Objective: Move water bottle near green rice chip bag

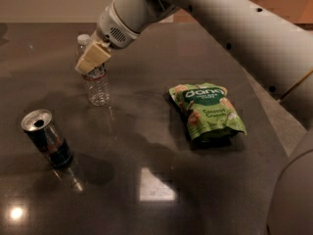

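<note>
The water bottle (97, 84) stands upright on the dark table at the upper left, clear and ribbed, with its white cap just visible. My gripper (92, 59) is at the bottle's upper part, its pale fingers (98, 56) covering the neck and label. The green rice chip bag (207, 109) lies flat on the table well to the right of the bottle, apart from it.
A dark drink can (46, 138) stands at the front left of the table (146, 180), below the bottle. My arm reaches in from the upper right, above the bag. The table's right edge runs just past the bag.
</note>
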`<state>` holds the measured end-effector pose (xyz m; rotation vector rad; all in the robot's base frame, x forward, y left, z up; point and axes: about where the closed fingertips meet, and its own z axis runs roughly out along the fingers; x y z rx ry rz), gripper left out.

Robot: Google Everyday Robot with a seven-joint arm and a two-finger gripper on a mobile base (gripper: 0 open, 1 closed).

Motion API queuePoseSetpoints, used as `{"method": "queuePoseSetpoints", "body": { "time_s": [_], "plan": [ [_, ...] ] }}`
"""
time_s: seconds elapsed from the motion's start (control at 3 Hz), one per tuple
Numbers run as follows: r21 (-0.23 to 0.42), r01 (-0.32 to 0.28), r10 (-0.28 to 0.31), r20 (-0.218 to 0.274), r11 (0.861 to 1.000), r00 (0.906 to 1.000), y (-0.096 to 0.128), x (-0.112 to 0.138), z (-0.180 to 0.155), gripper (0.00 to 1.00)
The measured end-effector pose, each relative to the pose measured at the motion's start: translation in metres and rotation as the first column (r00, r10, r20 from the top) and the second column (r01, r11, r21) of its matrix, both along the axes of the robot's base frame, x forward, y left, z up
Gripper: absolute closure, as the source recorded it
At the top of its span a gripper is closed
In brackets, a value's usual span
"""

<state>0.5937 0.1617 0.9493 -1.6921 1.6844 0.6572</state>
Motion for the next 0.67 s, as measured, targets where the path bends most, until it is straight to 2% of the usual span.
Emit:
{"method": "queuePoseSetpoints", "body": {
  "time_s": [0.33,0.67],
  "plan": [
    [-0.004,-0.012,0.012,-0.013,1.000,0.9998,-0.005,-0.003,0.002,0.64],
    [-0.019,0.001,-0.001,-0.017,1.000,0.9999,-0.029,-0.002,0.013,0.87]
  ]
}}
